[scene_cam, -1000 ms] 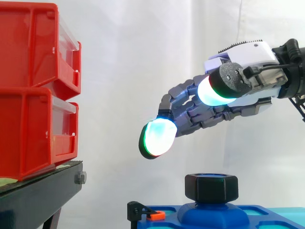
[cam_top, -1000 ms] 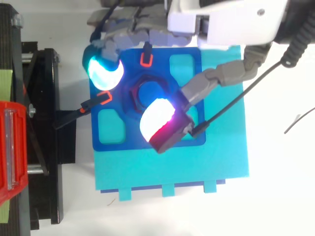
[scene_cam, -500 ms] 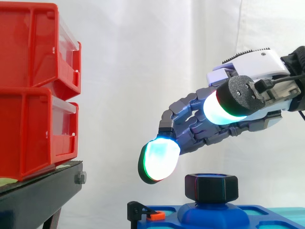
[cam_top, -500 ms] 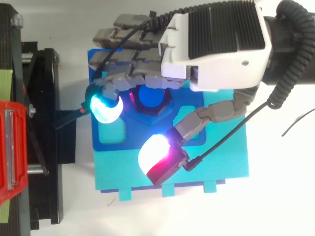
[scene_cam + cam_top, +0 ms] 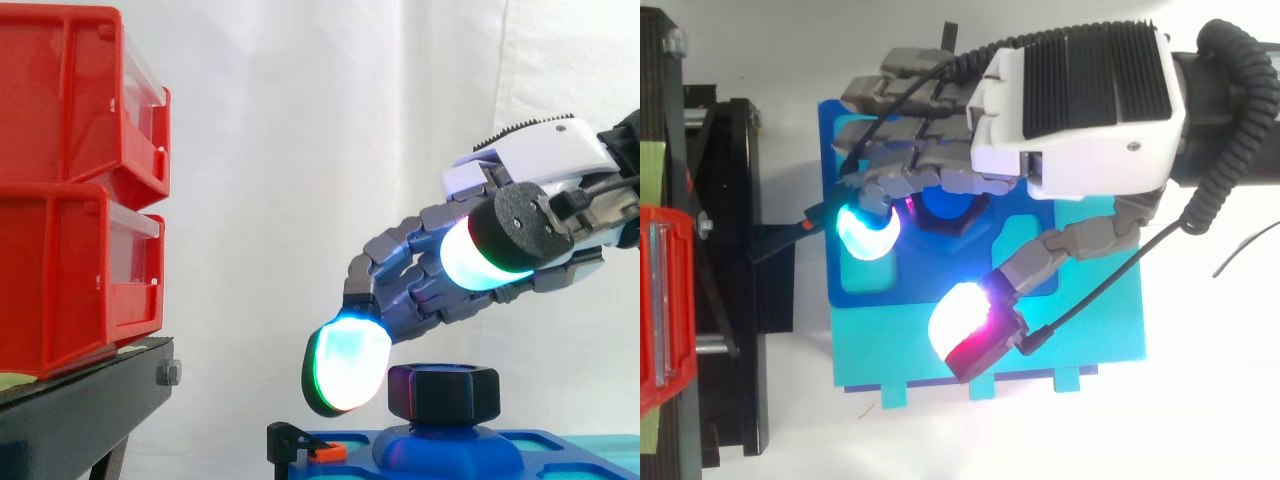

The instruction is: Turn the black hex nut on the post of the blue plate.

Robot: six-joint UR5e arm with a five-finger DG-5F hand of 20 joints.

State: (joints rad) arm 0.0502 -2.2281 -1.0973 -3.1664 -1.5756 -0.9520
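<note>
The black hex nut (image 5: 443, 393) sits on the post of the blue plate (image 5: 560, 448), the blue post top (image 5: 943, 205) showing in its middle from above. My hand (image 5: 1080, 110) hovers over it, fingers relaxed and spread. One glowing cyan fingertip (image 5: 345, 368) hangs just left of the nut at its height, a small gap between them. The thumb pad (image 5: 482, 262) glows higher up, above the nut's right side; in the top view this thumb pad (image 5: 962, 318) lies off the plate's front edge. Nothing is held. The fingers hide much of the nut from above.
Two stacked red bins (image 5: 70, 180) stand on a black stand (image 5: 70, 415) at the left. The blue plate (image 5: 860, 290) rests on a cyan base (image 5: 1090, 330). A black clamp with an orange tab (image 5: 322, 453) sits at the plate's left corner.
The hand has come down and shifted toward the plate's front edge. Its cyan fingertip dropped from well above the nut to beside its left face.
</note>
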